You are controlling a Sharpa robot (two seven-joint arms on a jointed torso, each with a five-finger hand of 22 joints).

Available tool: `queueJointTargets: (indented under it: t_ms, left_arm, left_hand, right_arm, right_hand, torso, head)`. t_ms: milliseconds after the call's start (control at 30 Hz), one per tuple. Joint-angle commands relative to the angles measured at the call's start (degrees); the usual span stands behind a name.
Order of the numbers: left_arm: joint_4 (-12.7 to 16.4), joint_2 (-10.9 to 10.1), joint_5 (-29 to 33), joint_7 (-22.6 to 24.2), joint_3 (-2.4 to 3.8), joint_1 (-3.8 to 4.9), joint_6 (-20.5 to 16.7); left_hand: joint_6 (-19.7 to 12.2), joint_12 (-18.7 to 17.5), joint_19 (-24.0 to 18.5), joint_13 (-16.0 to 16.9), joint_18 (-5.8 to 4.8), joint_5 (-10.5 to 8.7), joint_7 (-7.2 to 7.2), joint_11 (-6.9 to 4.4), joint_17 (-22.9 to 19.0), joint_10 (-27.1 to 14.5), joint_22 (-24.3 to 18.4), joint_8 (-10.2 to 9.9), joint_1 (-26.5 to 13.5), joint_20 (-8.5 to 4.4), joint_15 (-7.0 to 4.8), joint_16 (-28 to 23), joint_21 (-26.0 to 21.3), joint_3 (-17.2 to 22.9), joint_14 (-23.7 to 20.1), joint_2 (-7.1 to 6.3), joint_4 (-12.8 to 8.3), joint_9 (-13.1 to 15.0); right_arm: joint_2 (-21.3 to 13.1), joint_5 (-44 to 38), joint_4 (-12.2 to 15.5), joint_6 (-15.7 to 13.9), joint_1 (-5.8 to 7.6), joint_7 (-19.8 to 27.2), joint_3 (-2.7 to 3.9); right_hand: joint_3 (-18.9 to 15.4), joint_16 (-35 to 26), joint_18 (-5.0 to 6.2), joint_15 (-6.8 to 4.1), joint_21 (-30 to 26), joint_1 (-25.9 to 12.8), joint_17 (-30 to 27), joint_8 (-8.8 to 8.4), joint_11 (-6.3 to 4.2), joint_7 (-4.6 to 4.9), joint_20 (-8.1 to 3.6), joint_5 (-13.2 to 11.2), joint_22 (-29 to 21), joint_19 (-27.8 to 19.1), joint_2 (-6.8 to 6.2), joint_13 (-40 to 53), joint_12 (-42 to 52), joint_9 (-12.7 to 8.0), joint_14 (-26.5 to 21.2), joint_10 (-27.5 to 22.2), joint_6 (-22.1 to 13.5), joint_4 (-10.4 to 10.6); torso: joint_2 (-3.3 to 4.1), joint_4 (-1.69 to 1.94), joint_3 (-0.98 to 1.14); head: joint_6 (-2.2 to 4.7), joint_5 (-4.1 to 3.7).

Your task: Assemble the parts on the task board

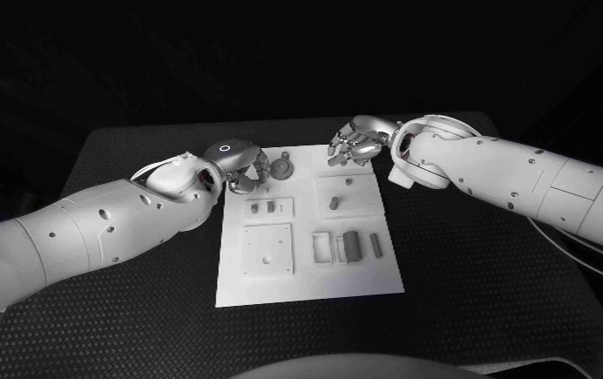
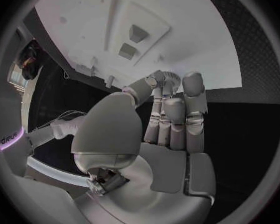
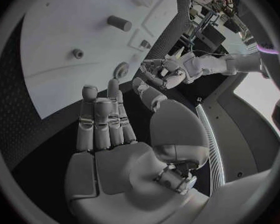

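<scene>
Hands sit at the far end of the task board (image 1: 308, 248), the white plate lying on the black worktop (image 1: 477, 301). The left hand (image 1: 247, 172) hovers over the board's far left corner; in its wrist view the fingers (image 2: 171, 119) are curled and close together with the thumb alongside, and something is most likely held between them, so it is closed. A small grey part with a round head (image 1: 284, 166) lies on the board just beside this hand, toward the right hand; whether the fingertips touch it I cannot tell.

The right hand (image 1: 357, 142) hangs at the board's far right corner, its fingers bent downward in the head view. Its wrist view shows the fingers (image 3: 102, 117) extended side by side, thumb apart, gripping nothing: partly open.

Nearer the robot than the left hand, a square pad carries two small grey pieces (image 1: 267, 207). Nearer the robot than the right hand, another square pad holds an upright peg (image 1: 335, 202). Closer still to the robot lie a larger square plate (image 1: 267, 249) and, beside it, a row of grey blocks (image 1: 344, 246), well apart from both hands.
</scene>
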Motion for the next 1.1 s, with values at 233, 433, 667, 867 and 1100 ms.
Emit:
queueJointTargets:
  t_ms: [233, 433, 667, 867, 1100]
  left_arm:
    - [-0.85, 0.88, 0.13, 0.19, -0.89, -0.04, 1.09]
    - [-1.11, 1.29, 0.13, 0.35, -1.18, -0.27, 1.23]
    - [-1.15, 1.42, 0.13, 0.37, -1.38, -0.37, 1.62]
    - [-0.94, 1.3, 0.13, 0.29, -1.42, -0.37, 1.93]
    - [-0.72, 1.16, -0.6, 0.12, -1.49, -0.37, 2.13]
  left_hand:
    - [0.41, 0.21, -0.12, 0.11, 5.25, 0.24, 0.17, 1.1, -0.09, 2.31, 1.24, 0.13, -0.52, -0.3, -0.34, 0.23, 0.3, 0.31, 0.16, 0.24, -0.01, 0.04]
    - [0.38, 0.14, -0.16, 0.12, 5.22, 0.24, 0.19, 1.11, -0.11, 2.31, 1.22, 0.11, -0.56, -0.3, -0.33, 0.2, 0.28, 0.32, 0.13, 0.27, 0.01, 0.03]
    - [0.37, 0.1, -0.18, 0.12, 5.2, 0.24, 0.19, 1.11, -0.11, 2.31, 1.22, 0.1, -0.56, -0.31, -0.33, 0.19, 0.28, 0.35, 0.12, 0.3, 0.01, 0.02]
    - [0.36, 0.06, -0.19, 0.13, 5.19, 0.24, 0.2, 1.11, -0.12, 2.31, 1.21, 0.09, -0.57, -0.32, -0.33, 0.18, 0.27, 0.37, 0.12, 0.33, 0.01, 0.02]
    - [0.34, 0.0, -0.22, 0.14, 5.18, 0.25, 0.21, 1.11, -0.12, 2.3, 1.21, 0.07, -0.52, -0.34, -0.34, 0.17, 0.27, 0.41, 0.11, 0.34, -0.03, 0.01]
  right_arm:
    - [0.09, -0.03, -0.01, 0.19, -0.03, 0.55, 0.01]
    - [0.14, -0.03, -0.04, 0.24, -0.03, 0.57, 0.01]
    - [0.2, -0.03, -0.11, 0.24, -0.03, 0.59, 0.01]
    - [0.17, -0.03, -0.05, 0.25, -0.03, 0.57, 0.01]
    - [0.14, -0.03, -0.05, 0.27, -0.03, 0.58, 0.01]
  right_hand:
    - [-0.02, -0.07, 0.71, -0.22, -0.13, -0.38, -0.05, -0.2, 0.26, 0.95, -0.24, 0.21, 0.96, 0.09, -0.17, 0.07, 0.22, 0.07, -0.08, -0.29, 0.52, -0.01]
    - [-0.02, -0.07, 0.71, -0.22, -0.13, -0.38, -0.05, -0.21, 0.26, 0.95, -0.24, 0.21, 0.96, 0.09, -0.17, 0.07, 0.21, 0.07, -0.08, -0.29, 0.52, -0.01]
    - [-0.03, -0.07, 0.72, -0.22, -0.13, -0.38, -0.05, -0.21, 0.26, 0.95, -0.24, 0.21, 0.96, 0.09, -0.17, 0.07, 0.22, 0.08, -0.08, -0.29, 0.52, -0.01]
    - [-0.03, -0.07, 0.72, -0.21, -0.13, -0.39, -0.06, -0.22, 0.26, 0.95, -0.24, 0.21, 0.96, 0.09, -0.17, 0.07, 0.22, 0.08, -0.08, -0.3, 0.52, -0.01]
    - [-0.03, -0.07, 0.72, -0.21, -0.13, -0.39, -0.06, -0.22, 0.26, 0.95, -0.24, 0.21, 0.96, 0.09, -0.17, 0.07, 0.22, 0.09, -0.08, -0.3, 0.51, -0.02]
  torso:
    - [0.07, -0.12, 0.09]
    - [0.06, -0.11, 0.13]
    - [0.04, -0.12, 0.12]
    - [0.03, -0.04, 0.13]
    - [0.03, -0.05, 0.09]
  head:
    - [-0.2, 0.0]
    - [-0.29, -0.06]
    - [-0.39, -0.1]
    - [-0.54, -0.14]
    - [-0.54, -0.1]
